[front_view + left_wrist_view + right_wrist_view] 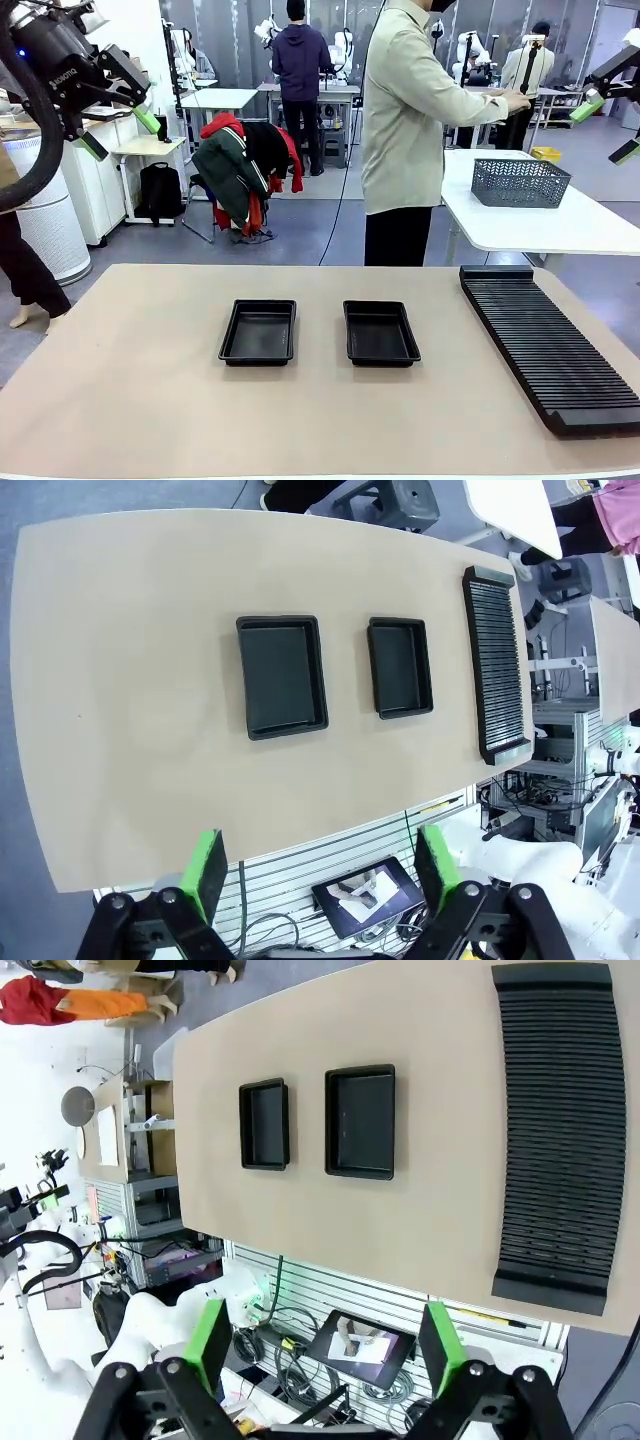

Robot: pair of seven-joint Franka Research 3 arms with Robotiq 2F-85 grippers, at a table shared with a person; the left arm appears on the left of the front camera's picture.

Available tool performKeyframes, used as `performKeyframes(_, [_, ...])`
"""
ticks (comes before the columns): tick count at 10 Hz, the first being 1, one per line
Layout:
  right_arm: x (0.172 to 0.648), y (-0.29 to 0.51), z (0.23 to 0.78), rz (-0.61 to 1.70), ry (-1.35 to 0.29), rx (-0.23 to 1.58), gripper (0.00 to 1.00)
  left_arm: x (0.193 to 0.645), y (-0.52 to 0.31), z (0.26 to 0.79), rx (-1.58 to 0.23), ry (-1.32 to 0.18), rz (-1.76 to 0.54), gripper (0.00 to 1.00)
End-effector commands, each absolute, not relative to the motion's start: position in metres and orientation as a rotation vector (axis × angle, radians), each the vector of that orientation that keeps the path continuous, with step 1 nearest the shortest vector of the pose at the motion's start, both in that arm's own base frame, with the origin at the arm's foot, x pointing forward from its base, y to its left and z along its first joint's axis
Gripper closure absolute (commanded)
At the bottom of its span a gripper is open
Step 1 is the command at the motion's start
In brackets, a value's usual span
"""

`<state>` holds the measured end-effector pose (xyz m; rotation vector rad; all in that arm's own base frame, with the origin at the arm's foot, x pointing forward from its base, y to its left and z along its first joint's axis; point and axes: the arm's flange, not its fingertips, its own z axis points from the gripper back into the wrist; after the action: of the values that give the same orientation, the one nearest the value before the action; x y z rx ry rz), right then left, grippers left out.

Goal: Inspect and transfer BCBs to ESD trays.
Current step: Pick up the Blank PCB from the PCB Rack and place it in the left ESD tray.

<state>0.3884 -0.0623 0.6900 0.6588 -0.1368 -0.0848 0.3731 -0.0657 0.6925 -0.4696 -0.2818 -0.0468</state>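
Spread wide, the left claw [120, 133] and right claw [606, 131] are hanging high over the bench [130, 390], the empty left tray [259, 333] and right tray [380, 333] lying below between them, long axes pointing away.

Grey floor [300, 230]; white side table [530, 228] right; clothes-draped chair [240, 170]; white cabinet [95, 195] left, black backpack [158, 192] beside.

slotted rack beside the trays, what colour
The slotted rack is black, finely ribbed; clearest in the right wrist view.
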Motion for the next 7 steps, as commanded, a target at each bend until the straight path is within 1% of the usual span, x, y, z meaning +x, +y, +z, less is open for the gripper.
performKeyframes(1, [0.387,-0.059,0.691,-0.129,-0.126,0.69,0.0,0.37,-0.063,0.699,-0.454,-0.28,-0.03,0.0])
performKeyframes(4, [0.382,-0.064,0.692,-0.142,-0.134,0.682,0.0,0.362,-0.061,0.704,-0.442,-0.293,-0.033,0.0])
performKeyframes(7, [0.373,-0.068,0.707,-0.142,-0.171,0.646,0.0,0.354,-0.062,0.713,-0.43,-0.315,-0.037,0.0])
